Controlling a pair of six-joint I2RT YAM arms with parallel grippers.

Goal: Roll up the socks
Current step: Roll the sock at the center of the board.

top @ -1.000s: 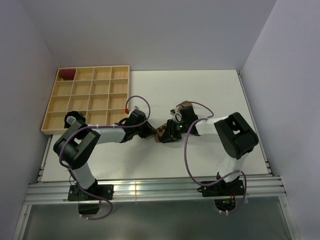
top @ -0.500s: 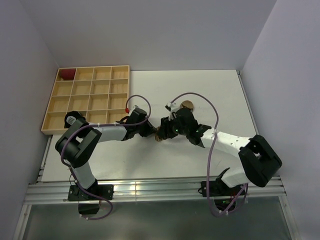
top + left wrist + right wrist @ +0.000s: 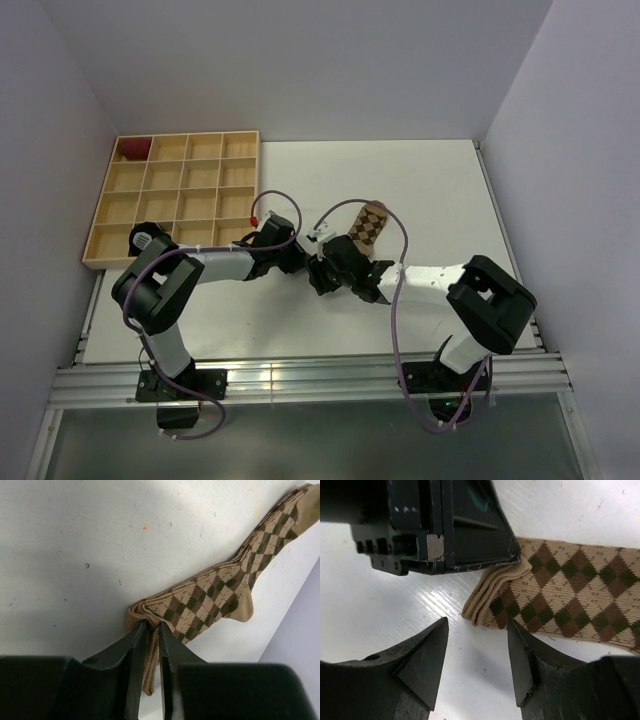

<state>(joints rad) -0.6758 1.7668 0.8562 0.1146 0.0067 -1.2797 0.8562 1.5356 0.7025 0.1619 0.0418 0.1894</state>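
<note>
The left gripper (image 3: 152, 630) is pinched nearly shut on the folded end of the socks (image 3: 210, 597). Its two dark fingers clamp the stacked tan edge between them. From that grip the brown-and-tan diamond fabric lies flat on the white table (image 3: 75, 540) and stretches off toward 1 o'clock. A plain tan patch sits at the far end, close to the frame corner.

The right gripper (image 3: 477, 630) is about half open and holds nothing. The layered sock edge lies at 12 o'clock just beyond its fingertips, near them but apart. The patterned length runs to 3 o'clock, where the frame cuts it off.

From above, the two gripper heads meet near the table's middle and cover the pinched end. Only the far stretch of fabric shows at their 1 o'clock, and neither gripper's opening can be read there.

The right wrist camera shows the left gripper's black body at 11 o'clock, its tip sitting on the sock fold. The left wrist camera shows almost the full length of the socks.

Only the overhead view takes in the wooden compartment tray (image 3: 190, 135) at 10 o'clock, with a red thing (image 3: 133, 148) in its far-left corner cell.
</note>
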